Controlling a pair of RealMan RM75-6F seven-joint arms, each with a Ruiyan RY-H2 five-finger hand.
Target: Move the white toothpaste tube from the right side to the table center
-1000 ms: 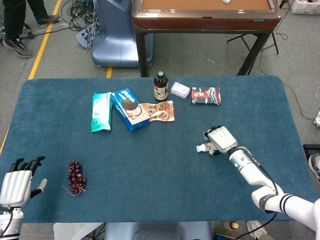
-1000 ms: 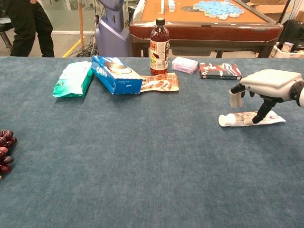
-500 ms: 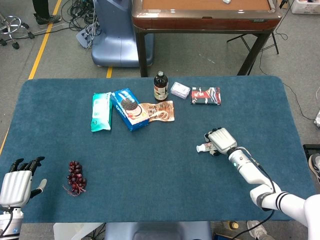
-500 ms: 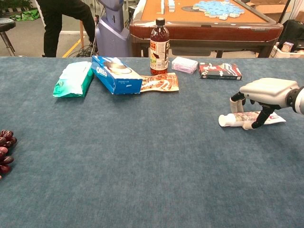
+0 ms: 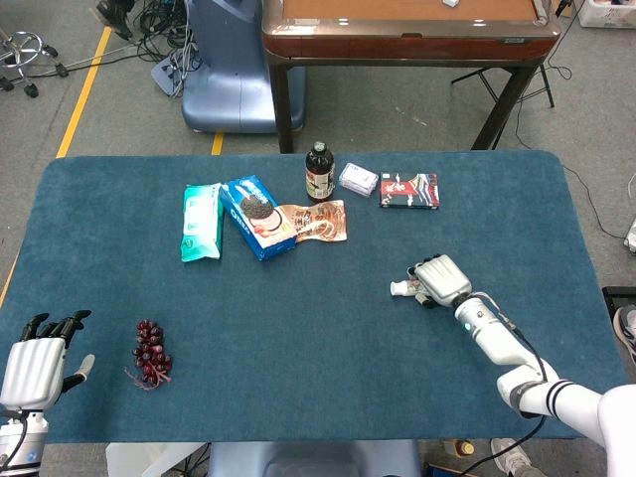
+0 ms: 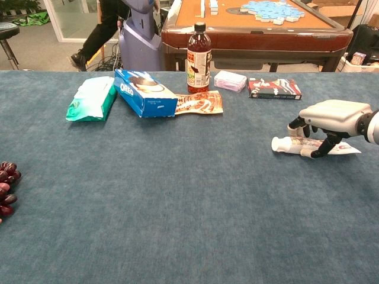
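The white toothpaste tube (image 5: pixel 399 288) (image 6: pixel 287 144) lies flat on the right side of the blue table (image 5: pixel 318 328), its cap pointing left toward the centre. My right hand (image 5: pixel 442 280) (image 6: pixel 331 113) sits on top of it, fingers curled down around its body, thumb on the near side. Most of the tube is hidden under the hand in the head view. My left hand (image 5: pixel 30 366) hovers at the near left corner with its fingers spread and nothing in it; the chest view does not show it.
A bunch of dark grapes (image 5: pixel 151 353) (image 6: pixel 5 189) lies near left. At the back stand a green wipes pack (image 5: pixel 202 221), an Oreo box (image 5: pixel 256 216), a snack packet (image 5: pixel 316 221), a bottle (image 5: pixel 319 172), a tissue pack (image 5: pixel 358 179) and a red-black box (image 5: pixel 408 190).
My right hand has lowered onto the tube and its fingers have closed around it. The tube has shifted slightly, its cap a little farther back. The left hand stayed put.
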